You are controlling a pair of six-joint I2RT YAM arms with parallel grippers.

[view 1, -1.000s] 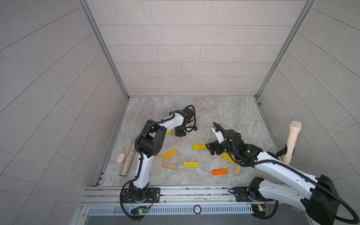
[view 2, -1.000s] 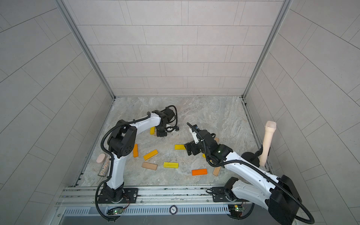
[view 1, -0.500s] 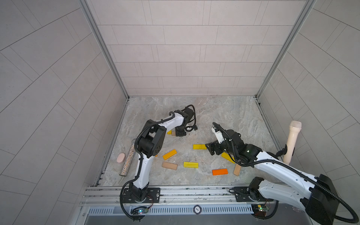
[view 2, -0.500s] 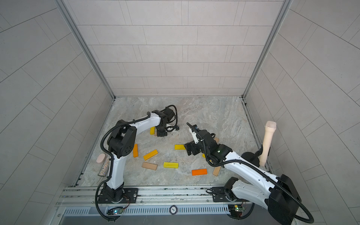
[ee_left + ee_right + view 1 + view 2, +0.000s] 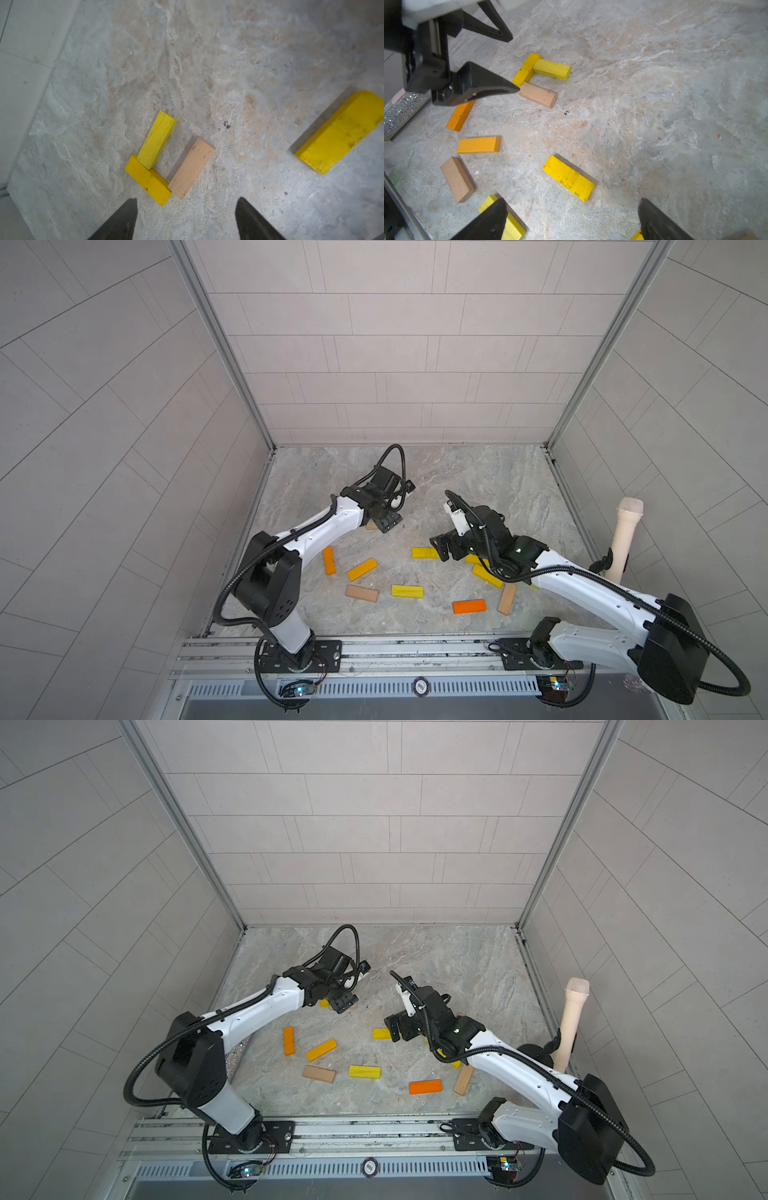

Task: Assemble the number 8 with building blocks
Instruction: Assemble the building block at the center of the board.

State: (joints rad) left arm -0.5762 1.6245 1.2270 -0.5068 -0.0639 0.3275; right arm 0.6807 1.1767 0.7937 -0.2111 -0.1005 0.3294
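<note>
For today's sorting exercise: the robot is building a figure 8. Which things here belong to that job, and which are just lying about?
Belong: yellow wooden bars; orange wooden bars; tan wooden bars.
Lying about: cream microphone-shaped cylinder; glittery silver cylinder.

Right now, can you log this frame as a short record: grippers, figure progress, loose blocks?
left gripper: open, empty, beside the started figure
right gripper: open, empty, beside a loose yellow block
started figure: three blocks in a U, two yellow, one tan
loose blocks: at least eight scattered, orange, yellow, tan
progress: number 8 unfinished
</note>
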